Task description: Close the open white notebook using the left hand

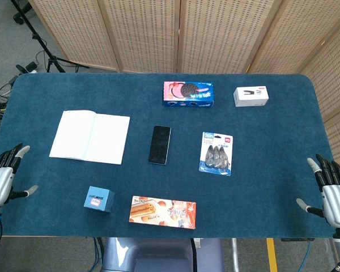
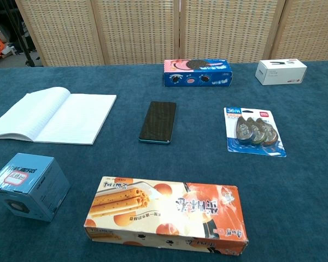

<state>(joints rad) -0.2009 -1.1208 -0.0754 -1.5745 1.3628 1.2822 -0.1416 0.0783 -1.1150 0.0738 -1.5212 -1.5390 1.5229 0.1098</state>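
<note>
Both hands are caught only in the head view: the left hand [image 1: 4, 178] is seen at the table's near left edge, fingers spread, nothing held; the right hand [image 1: 331, 192] likewise spread at the near right edge. The notebook [image 1: 90, 136] is found open, lying flat, ahead and rightward of the left hand, untouched.

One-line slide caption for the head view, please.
Open white notebook untouched on blue table; left hand and right hand open at edges.
</note>
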